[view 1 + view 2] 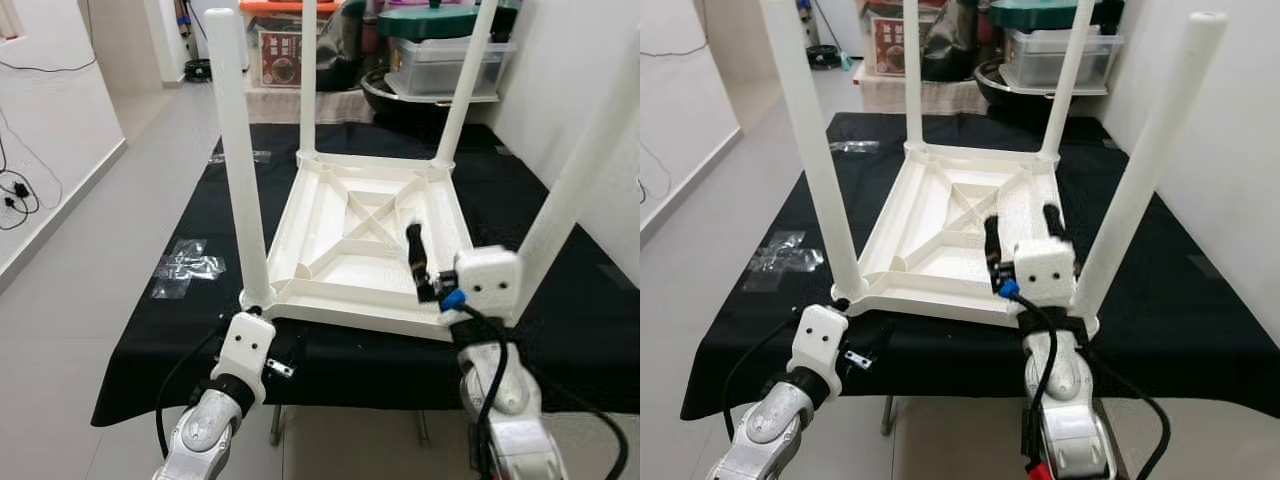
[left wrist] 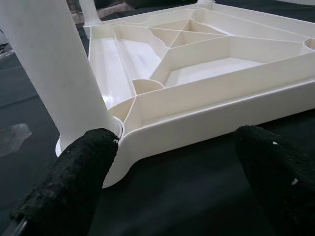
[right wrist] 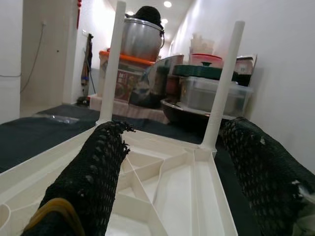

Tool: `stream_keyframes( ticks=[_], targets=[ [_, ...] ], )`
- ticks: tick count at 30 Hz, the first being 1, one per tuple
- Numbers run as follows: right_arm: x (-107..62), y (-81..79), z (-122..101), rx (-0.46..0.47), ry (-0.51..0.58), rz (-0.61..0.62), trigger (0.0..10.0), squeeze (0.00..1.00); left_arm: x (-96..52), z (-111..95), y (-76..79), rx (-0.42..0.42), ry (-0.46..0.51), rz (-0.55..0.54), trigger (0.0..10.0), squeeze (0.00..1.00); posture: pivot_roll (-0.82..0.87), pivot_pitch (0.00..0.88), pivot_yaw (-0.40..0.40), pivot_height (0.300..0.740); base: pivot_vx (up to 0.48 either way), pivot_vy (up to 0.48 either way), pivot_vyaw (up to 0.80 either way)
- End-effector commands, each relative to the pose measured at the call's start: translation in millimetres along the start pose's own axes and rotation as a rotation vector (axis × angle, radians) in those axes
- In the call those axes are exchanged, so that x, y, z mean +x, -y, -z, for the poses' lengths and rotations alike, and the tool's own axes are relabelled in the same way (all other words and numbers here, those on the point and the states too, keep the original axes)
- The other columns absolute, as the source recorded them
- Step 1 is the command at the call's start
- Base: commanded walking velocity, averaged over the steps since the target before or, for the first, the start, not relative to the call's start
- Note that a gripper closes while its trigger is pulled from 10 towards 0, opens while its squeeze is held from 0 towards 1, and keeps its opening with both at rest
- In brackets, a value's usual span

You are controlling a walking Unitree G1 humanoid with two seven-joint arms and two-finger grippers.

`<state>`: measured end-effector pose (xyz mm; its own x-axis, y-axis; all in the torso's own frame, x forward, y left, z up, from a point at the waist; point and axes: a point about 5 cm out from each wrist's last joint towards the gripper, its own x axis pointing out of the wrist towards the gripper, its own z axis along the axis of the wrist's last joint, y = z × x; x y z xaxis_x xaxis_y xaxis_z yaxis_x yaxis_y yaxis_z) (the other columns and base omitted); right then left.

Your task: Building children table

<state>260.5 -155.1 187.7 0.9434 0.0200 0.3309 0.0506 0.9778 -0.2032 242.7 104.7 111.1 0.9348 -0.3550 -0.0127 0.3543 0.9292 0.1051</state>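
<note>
A: Status? 
B: Upturned white children's table (image 1: 365,240) sits mid-frame on the black-clothed bench (image 1: 580,320), four legs up. Left gripper (image 2: 172,177) fingers spread at the near-left leg (image 1: 243,170); right gripper (image 3: 177,172) spread over the underside.
A: Next?
B: Probably back both grippers away from the table.

**Even indoor light, soft close-up focus**

The room is bright and evenly lit, with ceiling lamps (image 3: 169,4) glowing as small blown-out spots far down the corridor. The white plastic table (image 1: 365,240) reads pale and slightly overexposed against the black cloth (image 1: 170,340), which swallows most shadow detail. In the wrist views the black fingers (image 2: 74,182) sit close and blurred. The nearest table leg (image 1: 575,180) smears softly toward the right edge of the left eye view.
</note>
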Motion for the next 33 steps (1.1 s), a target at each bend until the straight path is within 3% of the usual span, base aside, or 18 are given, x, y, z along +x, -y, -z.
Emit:
stream_keyframes(
  ticks=[1, 3, 9, 21, 33],
  targets=[
    [-6.7, -1.2, 17.4, 0.028, -0.091, -0.011, 10.0, 0.00, -1.4, 2.2, -1.6, 0.008, -0.010, -0.012, 10.0, 0.00, 0.08, 0.000, -0.046, 0.740, 0.000, 0.000, 0.00],
    [-11.9, 0.8, 29.5, 0.041, -0.145, -0.005, 10.0, 0.00, -2.1, 3.8, -2.0, 0.014, -0.022, -0.017, 10.0, 0.00, 0.08, 0.000, -0.047, 0.740, 0.000, 0.000, 0.00],
    [-12.3, 6.0, 37.9, 0.040, -0.177, 0.023, 10.0, 0.00, -2.0, 4.4, -1.0, 0.009, -0.022, -0.014, 10.0, 0.00, 0.08, 0.000, -0.047, 0.740, -0.124, 0.000, 0.00],
    [-15.0, -6.4, 44.4, 0.067, -0.207, -0.041, 10.0, 0.00, -3.6, 5.8, -1.0, 0.011, -0.033, -0.025, 10.0, 0.00, 0.08, 0.000, -0.054, 0.740, -0.252, 0.000, 0.00],
    [-11.6, -6.8, 44.0, 0.061, -0.207, -0.061, 10.0, 0.00, -4.4, 7.4, 0.1, -0.002, -0.040, -0.030, 10.0, 0.00, 0.07, 0.000, -0.060, 0.740, 0.000, 0.000, 0.00]
  ],
)
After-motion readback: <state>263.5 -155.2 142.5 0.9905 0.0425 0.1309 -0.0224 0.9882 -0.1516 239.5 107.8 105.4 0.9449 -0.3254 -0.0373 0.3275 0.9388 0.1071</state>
